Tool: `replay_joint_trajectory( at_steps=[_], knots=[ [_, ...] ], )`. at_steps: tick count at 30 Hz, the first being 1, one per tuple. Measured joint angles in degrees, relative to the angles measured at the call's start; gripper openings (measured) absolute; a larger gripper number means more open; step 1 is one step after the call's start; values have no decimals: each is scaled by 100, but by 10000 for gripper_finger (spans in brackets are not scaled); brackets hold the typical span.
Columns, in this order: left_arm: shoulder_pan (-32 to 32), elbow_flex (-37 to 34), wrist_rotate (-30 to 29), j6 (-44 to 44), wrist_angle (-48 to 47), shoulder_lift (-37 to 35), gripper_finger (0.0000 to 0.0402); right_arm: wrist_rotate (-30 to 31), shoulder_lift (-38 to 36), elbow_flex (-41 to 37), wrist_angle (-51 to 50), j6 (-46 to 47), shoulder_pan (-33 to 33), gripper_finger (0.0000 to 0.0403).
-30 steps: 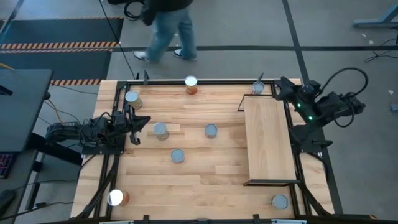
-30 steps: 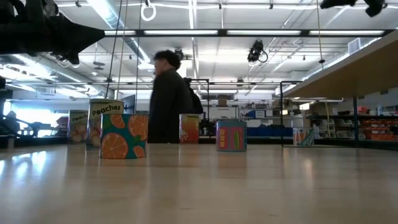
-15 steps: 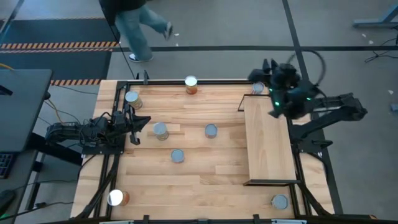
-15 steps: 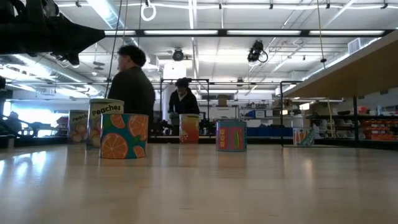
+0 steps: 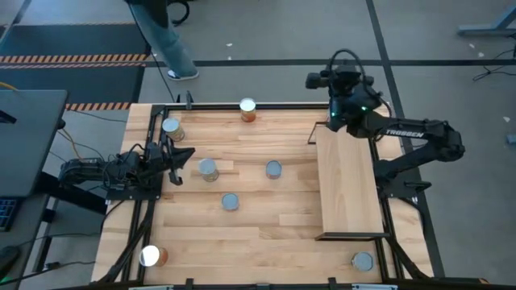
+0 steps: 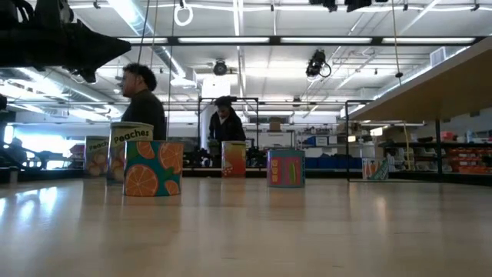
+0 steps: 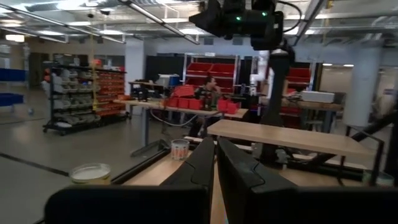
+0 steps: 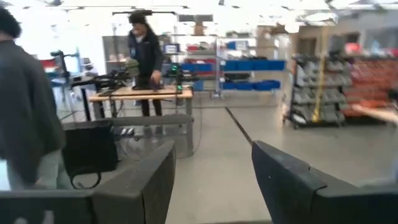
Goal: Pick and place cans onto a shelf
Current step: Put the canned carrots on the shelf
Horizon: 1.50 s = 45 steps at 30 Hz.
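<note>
Several cans stand upright on the plank table: at the far edge [image 5: 247, 109], far left [image 5: 171, 126], mid-table [image 5: 208, 168] [image 5: 273, 169] [image 5: 230, 201], near left [image 5: 150, 256] and near right [image 5: 362, 261]. The shelf [image 5: 349, 181] stands at the table's right side. My right gripper [image 5: 311, 80] is open and empty, raised past the table's far edge by the shelf's far end; its fingers stand apart in the right wrist view [image 8: 211, 155]. My left gripper [image 5: 176, 159] is shut and empty at the table's left edge, as its wrist view [image 7: 216, 152] shows.
In the low view, printed cans [image 6: 153, 168] [image 6: 286, 168] stand mid-table, and the shelf board [image 6: 430, 88] runs overhead at the right. A person [image 5: 165, 36] walks on the floor beyond the far left corner. Bare planks lie between the cans and the shelf.
My right arm has swung from the right of the shelf's far end toward the table's left, and now stands over the far edge by the shelf's far left corner, its gripper turned out past that edge. The person behind the table has walked left.
</note>
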Motion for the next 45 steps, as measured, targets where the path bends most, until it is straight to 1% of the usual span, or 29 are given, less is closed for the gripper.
replay_joint_trajectory(
  at_steps=[2,5,6,8,10,11,13,15,17,19,20,22,28,29,32,34,39,45],
  knots=[
    [0,0,-89,25,1,0,25,-503,-1,0,-640,566,-181,219],
    [0,0,-207,43,2,0,25,-1744,6,2,-2074,2057,-651,220],
    [0,0,-281,44,1,0,25,-2035,49,2,-2540,2528,-860,220],
    [0,0,-475,44,3,0,25,-2296,105,-5,-3482,3231,-1261,220],
    [0,0,-734,40,4,0,25,-2526,99,11,-4217,3850,-1668,220],
    [0,0,-865,23,2,0,25,-2756,92,101,-4692,4179,-1893,220],
    [0,0,-1114,-60,8,0,25,-3465,138,373,-5709,4809,-2396,220],
    [0,0,-1364,-130,5,0,25,-4247,285,645,-6501,5057,-2857,222],
    [2,0,-1564,-145,6,0,25,-4967,479,842,-7052,5066,-3253,228],
    [7,0,-1722,-135,4,0,25,-5589,679,962,-7224,4901,-3547,241],
    [7,0,-1781,-133,4,0,25,-5769,774,968,-7238,4825,-3648,250],
    [7,0,-1889,-133,2,0,25,-5882,1005,968,-7401,4857,-3795,269],
    [5,0,-1941,-122,1,0,25,-5917,1712,966,-8196,5006,-4133,328],
    [7,0,-1996,-122,1,0,25,-6006,1838,964,-8250,5028,-4183,337],
    [7,0,-2247,-107,-1,0,25,-6623,2216,962,-8358,5202,-4371,362],
    [7,0,-2407,-107,-1,0,25,-6793,2454,955,-8439,5265,-4481,376],
    [7,0,-2661,-107,-3,0,25,-6794,2791,949,-8476,5258,-4689,398],
    [7,0,-2773,-130,-1,0,25,-6862,3020,723,-8485,5242,-4908,399]
  ],
)
